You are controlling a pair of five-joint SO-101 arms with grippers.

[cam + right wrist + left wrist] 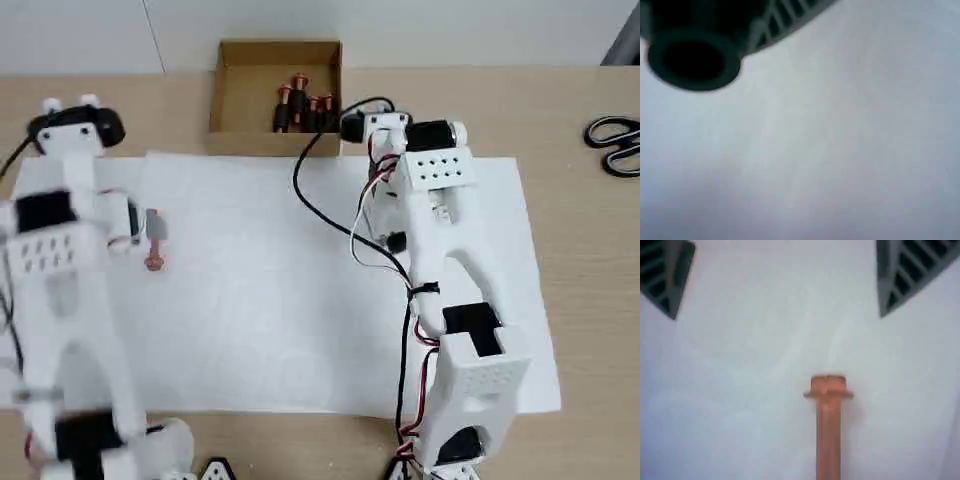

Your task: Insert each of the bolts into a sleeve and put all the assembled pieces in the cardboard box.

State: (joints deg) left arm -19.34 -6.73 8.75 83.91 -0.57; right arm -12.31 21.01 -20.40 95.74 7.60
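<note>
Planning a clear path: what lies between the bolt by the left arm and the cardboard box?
Only bare white sheet between bolt and cardboard box, per the high view.

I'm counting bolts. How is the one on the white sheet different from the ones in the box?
The loose bolt is bare; the box bolts wear black sleeves. The loose bolt lies alone on the sheet; the box bolts sit bunched in the box. Both are copper-coloured.

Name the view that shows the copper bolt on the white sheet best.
Left wrist view: the bolt lies close up near the open left tool, head and shaft plain. The high view has it as a small copper speck beside that arm. The right wrist view faces a black sleeve.
</note>
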